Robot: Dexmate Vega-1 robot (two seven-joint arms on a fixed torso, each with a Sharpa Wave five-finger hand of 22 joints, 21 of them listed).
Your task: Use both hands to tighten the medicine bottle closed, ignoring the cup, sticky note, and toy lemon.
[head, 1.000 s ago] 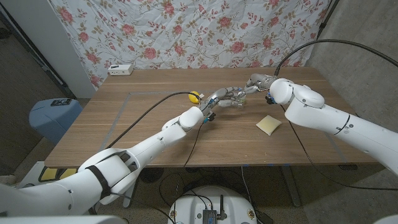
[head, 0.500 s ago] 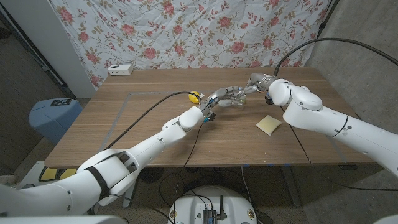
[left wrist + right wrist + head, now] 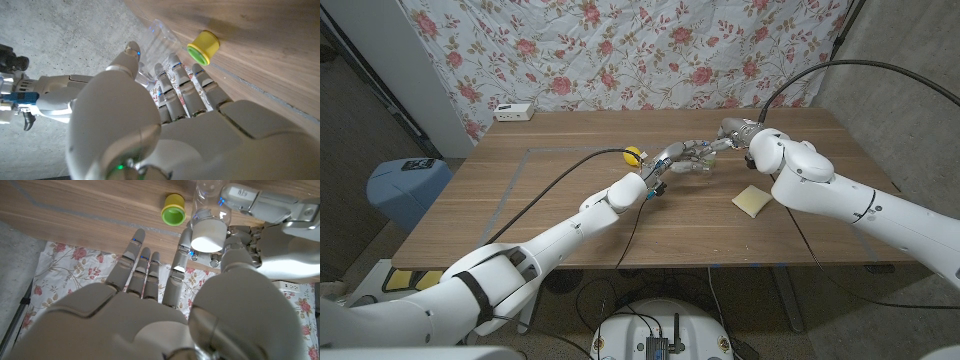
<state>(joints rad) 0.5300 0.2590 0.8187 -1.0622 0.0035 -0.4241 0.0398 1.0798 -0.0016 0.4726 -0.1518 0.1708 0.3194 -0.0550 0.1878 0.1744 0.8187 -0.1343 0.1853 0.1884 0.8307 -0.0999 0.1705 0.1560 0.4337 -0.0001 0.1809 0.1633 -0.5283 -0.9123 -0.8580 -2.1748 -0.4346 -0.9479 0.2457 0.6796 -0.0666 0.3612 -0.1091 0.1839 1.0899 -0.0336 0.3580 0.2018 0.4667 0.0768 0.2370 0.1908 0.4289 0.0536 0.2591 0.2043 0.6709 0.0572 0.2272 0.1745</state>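
The medicine bottle [image 3: 209, 197] is clear with a white cap [image 3: 207, 235]. In the head view the bottle [image 3: 703, 162] stands at the table's middle, between both hands. My left hand [image 3: 676, 158] wraps its fingers [image 3: 181, 90] around the bottle's clear body [image 3: 154, 46]. From the right my right hand [image 3: 731, 133] reaches over the top. Its fingers [image 3: 184, 242] and thumb close on either side of the cap. The left hand [image 3: 260, 210] hides most of the bottle's body.
A small yellow cup [image 3: 633, 155] stands upright near the left hand. A pale yellow sticky note [image 3: 752, 199] lies on the table under the right forearm. A white box [image 3: 514, 112] sits at the table's far left edge.
My right forearm has shifted a little towards the table's middle while its hand stays on the cap. The left hand and the bottle have kept their place.
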